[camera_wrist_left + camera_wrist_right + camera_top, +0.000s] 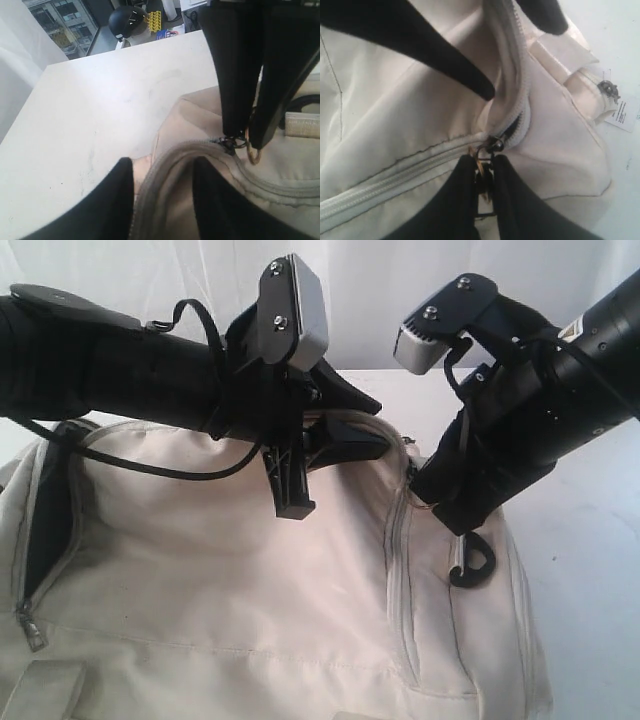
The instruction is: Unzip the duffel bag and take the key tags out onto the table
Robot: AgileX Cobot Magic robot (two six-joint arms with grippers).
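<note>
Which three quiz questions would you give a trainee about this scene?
1. True or false: the right gripper pinches a webbing strap.
2. What runs between the open jaws of the left gripper? A) the zipper seam of the duffel bag B) a key tag C) the table edge
3. Are any key tags in view?
Key: 1 false, it pinches the zipper pull; 2 A; 3 no.
</note>
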